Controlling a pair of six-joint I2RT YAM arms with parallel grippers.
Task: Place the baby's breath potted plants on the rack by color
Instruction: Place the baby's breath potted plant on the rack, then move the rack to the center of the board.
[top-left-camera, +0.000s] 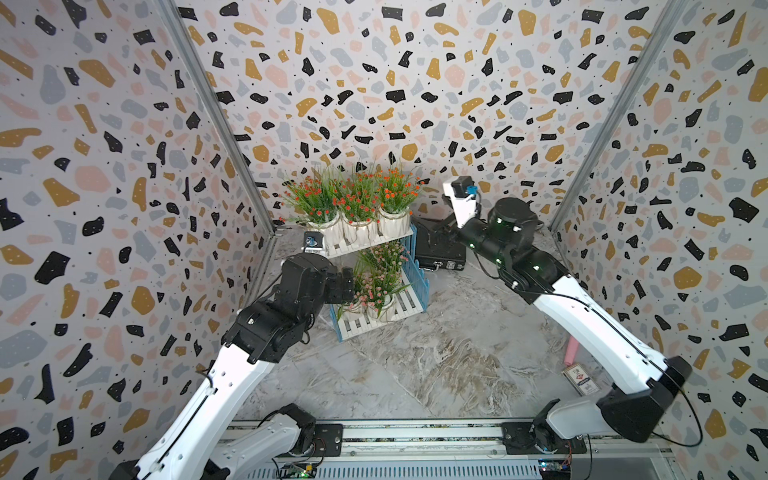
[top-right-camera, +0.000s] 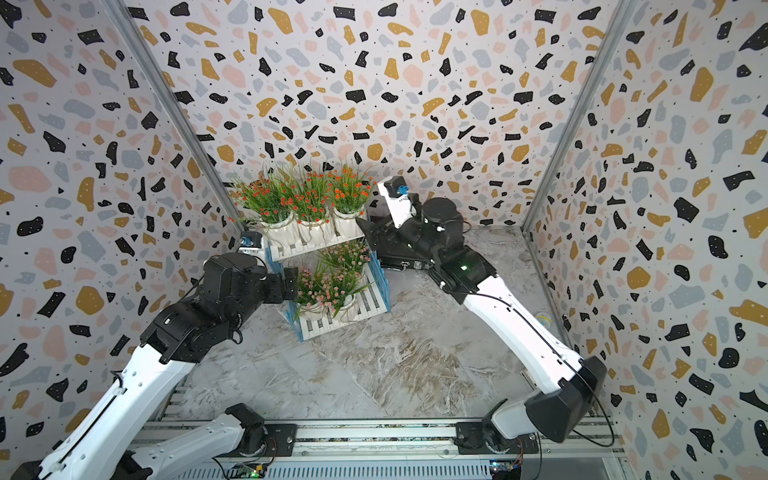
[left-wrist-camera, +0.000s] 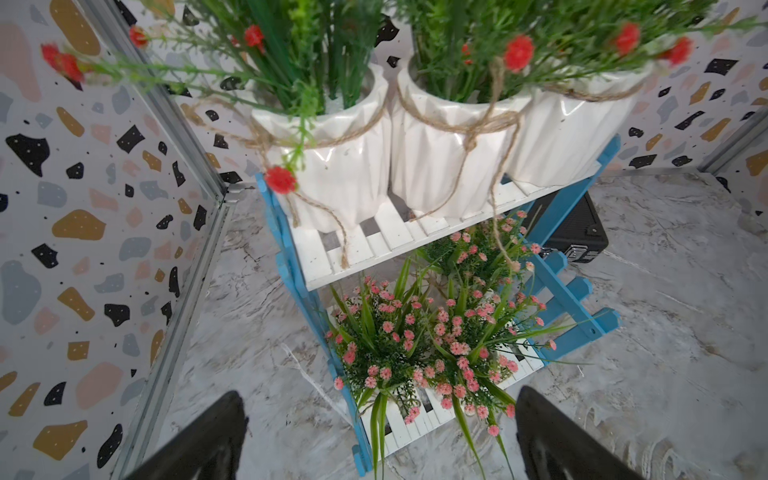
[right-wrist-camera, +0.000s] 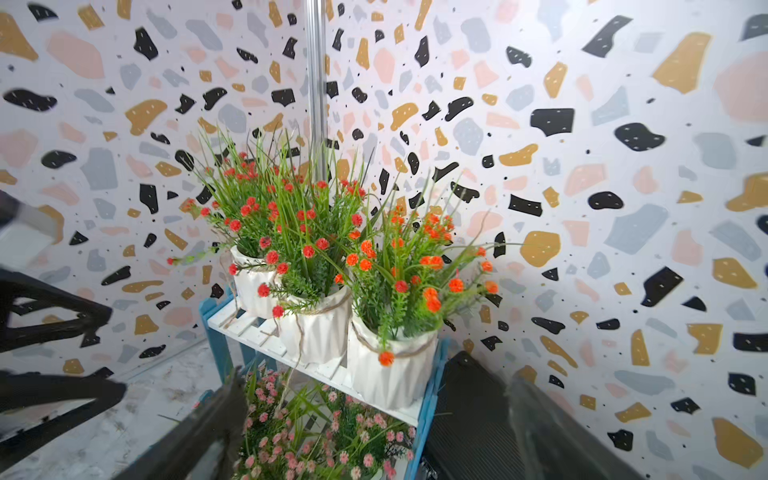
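Both jaws wide, nothing held: left gripper (left-wrist-camera: 380, 415) by the rack's (top-left-camera: 420, 279) lower tier, right gripper (right-wrist-camera: 374, 390) at the top. Orange plants (top-left-camera: 357, 199) sat above, pink plants (top-left-camera: 378, 282) below. Pots (left-wrist-camera: 340, 174) looked glossy, likely light and slick. Better taken by the ribbed body, not the floppy stems.
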